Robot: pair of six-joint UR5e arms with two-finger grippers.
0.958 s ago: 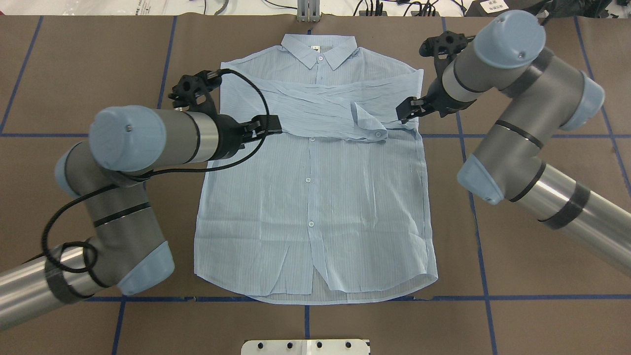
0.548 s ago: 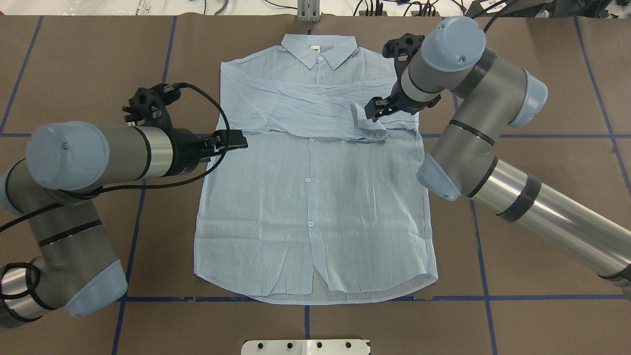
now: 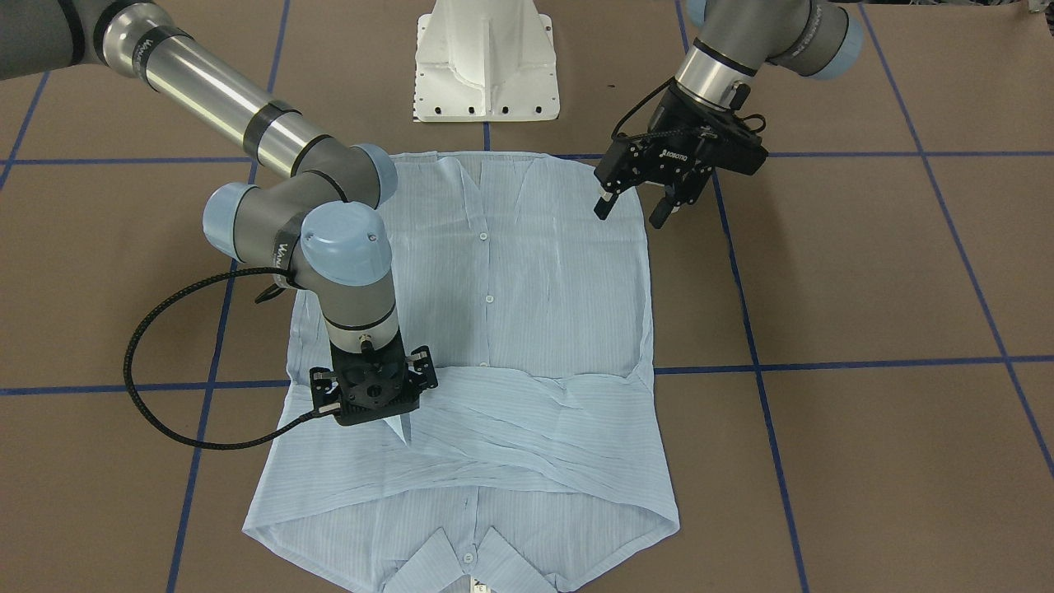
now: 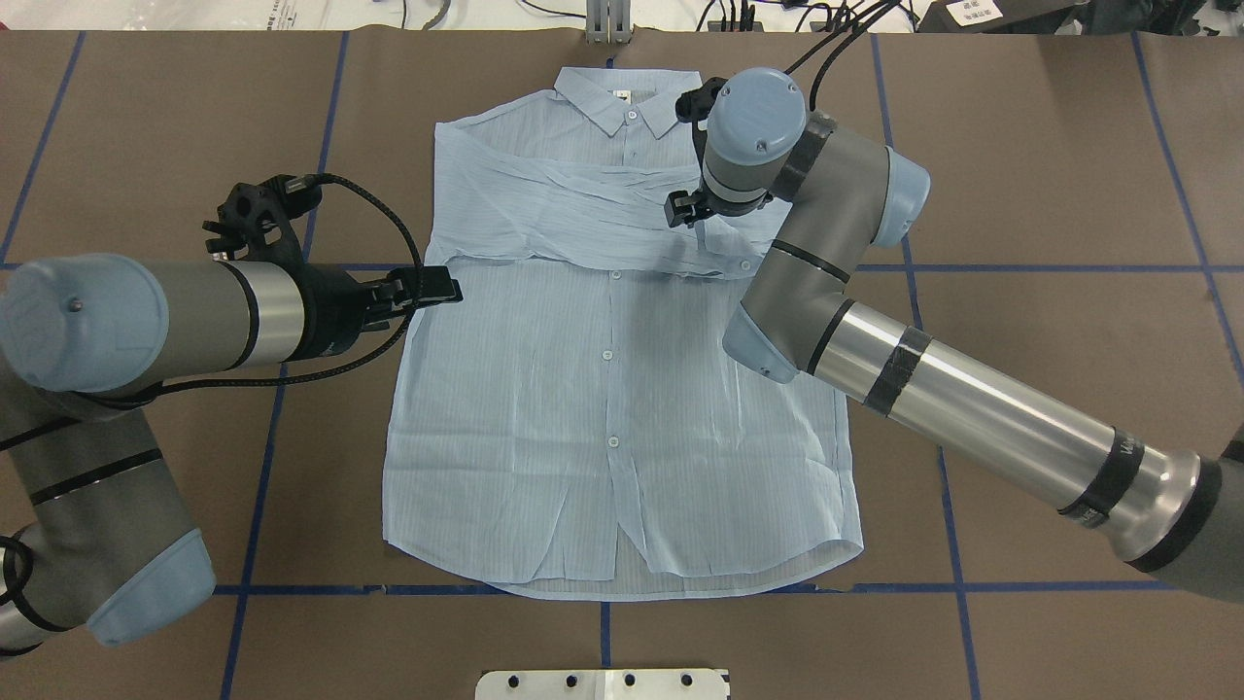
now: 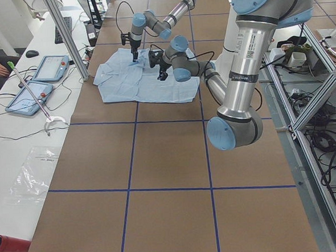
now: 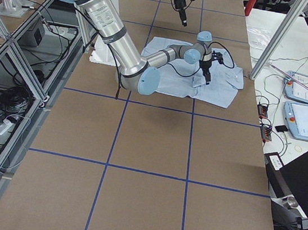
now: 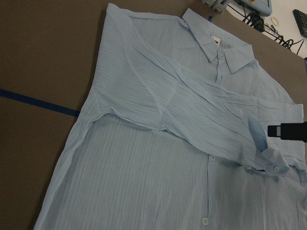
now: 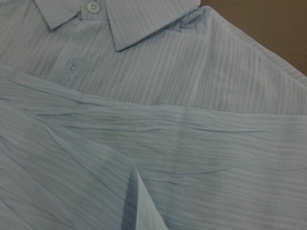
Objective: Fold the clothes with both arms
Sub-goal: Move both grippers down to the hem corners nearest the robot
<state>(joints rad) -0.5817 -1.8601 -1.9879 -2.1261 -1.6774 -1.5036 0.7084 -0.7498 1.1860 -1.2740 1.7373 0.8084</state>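
The pale blue striped shirt (image 4: 603,408) lies flat and front up, collar (image 4: 627,97) at the far side. Both sleeves are folded across the chest, and one cuff (image 4: 741,259) lies on top. My right gripper (image 4: 680,209) points straight down over the crossed sleeves beside that cuff, close to the cloth; it looks open and holds nothing. In the front view its fingers are hidden under its body (image 3: 372,395). My left gripper (image 3: 630,216) hovers open and empty at the shirt's edge, below the shoulder (image 4: 442,288). The right wrist view is filled by collar and sleeve folds (image 8: 158,143).
The white pedestal base (image 3: 486,62) stands at the near table edge. A black cable loop (image 3: 165,362) hangs from the right wrist beside the shirt. Brown table surface (image 4: 1050,389) with blue tape lines surrounds the shirt. Tablets (image 5: 39,77) lie on a side bench.
The right arm has swung in over the shirt and now points down by the cuff. The left gripper has pulled back off the chest to the shirt's edge.
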